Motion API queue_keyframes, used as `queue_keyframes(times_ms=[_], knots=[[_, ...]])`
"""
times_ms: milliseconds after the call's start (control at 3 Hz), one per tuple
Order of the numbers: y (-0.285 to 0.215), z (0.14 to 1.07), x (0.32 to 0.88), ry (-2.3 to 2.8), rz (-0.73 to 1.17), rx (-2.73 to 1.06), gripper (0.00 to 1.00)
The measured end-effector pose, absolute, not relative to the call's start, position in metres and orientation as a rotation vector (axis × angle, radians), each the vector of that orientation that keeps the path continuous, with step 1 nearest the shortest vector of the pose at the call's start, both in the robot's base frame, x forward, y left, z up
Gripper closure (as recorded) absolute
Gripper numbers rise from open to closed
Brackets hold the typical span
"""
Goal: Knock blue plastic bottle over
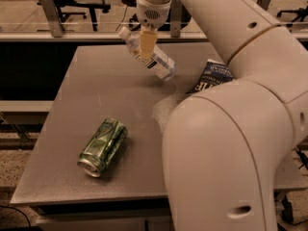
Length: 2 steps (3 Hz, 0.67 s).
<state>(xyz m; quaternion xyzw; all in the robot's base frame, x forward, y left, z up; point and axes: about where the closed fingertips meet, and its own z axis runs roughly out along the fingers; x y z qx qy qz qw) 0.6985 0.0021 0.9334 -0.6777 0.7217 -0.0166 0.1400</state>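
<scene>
Gripper (pixel 146 51) closed around the middle of the blue plastic bottle (pixel 161 64) — cap toward ten o'clock, base toward four, steeply tilted.

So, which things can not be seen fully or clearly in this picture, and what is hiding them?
- Chip bag: camera view, its right and lower part is behind the robot arm.
- Blue plastic bottle: camera view, the gripper, above the far side of the table, covers its middle; whether its base touches the table is unclear.
- Table: camera view, part of the right side and near edge is behind the arm.
</scene>
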Motion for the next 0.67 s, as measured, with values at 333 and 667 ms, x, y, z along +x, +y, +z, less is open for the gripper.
queue_keyframes(times_ms=[333, 667], knots=[[0.0050, 0.9254, 0.6975, 2.066, -0.073, -2.047, 0.59], [0.0114, 0.9217, 0.6929, 2.026, -0.089, -2.122, 0.35]])
